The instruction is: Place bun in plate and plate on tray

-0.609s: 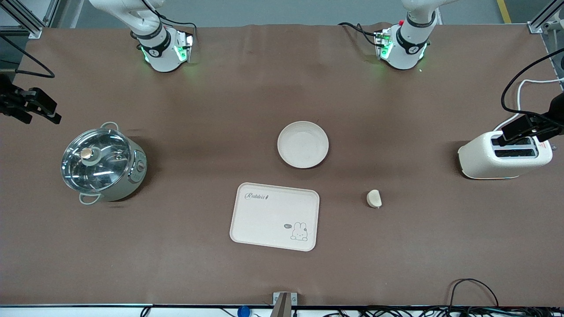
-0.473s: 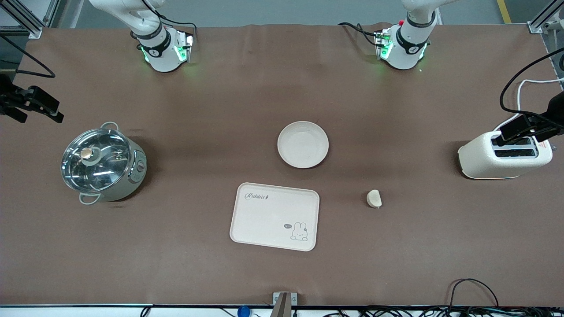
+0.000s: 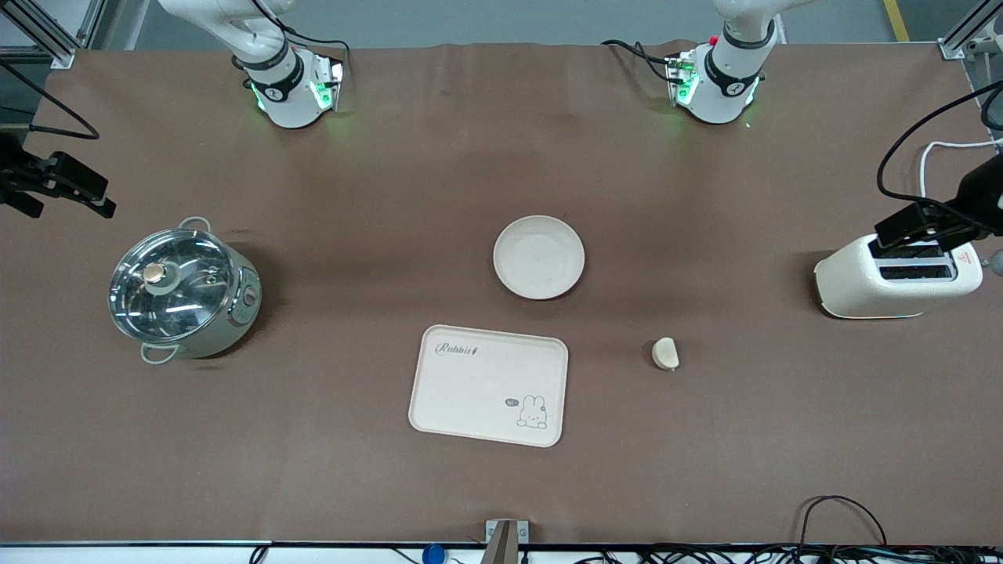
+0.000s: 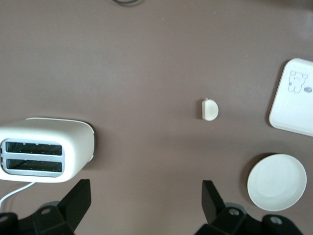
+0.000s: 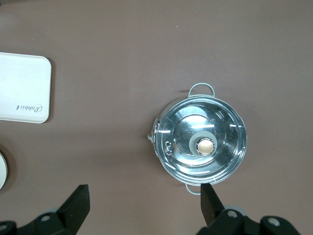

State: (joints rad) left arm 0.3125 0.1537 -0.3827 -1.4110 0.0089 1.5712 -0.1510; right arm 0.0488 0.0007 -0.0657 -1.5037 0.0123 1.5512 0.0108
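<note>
The bun (image 3: 665, 353) lies on the bare table, beside the tray toward the left arm's end; it also shows in the left wrist view (image 4: 209, 109). The empty plate (image 3: 538, 257) sits mid-table, farther from the front camera than the tray (image 3: 488, 385). The plate (image 4: 276, 182) and the tray (image 4: 293, 98) also show in the left wrist view, and a tray corner (image 5: 24, 88) in the right wrist view. My left gripper (image 3: 913, 233) is up over the toaster, open and empty (image 4: 145, 200). My right gripper (image 3: 94, 196) is over the table's edge at the right arm's end, open and empty (image 5: 145, 200).
A white toaster (image 3: 893, 278) stands at the left arm's end of the table, with its cord running off the edge. A lidded steel pot (image 3: 182, 288) stands at the right arm's end. Cables lie along the table edge nearest the front camera.
My left gripper has shifted a little over the toaster toward the table's middle. My right gripper has barely moved. The bun, plate and tray have not moved.
</note>
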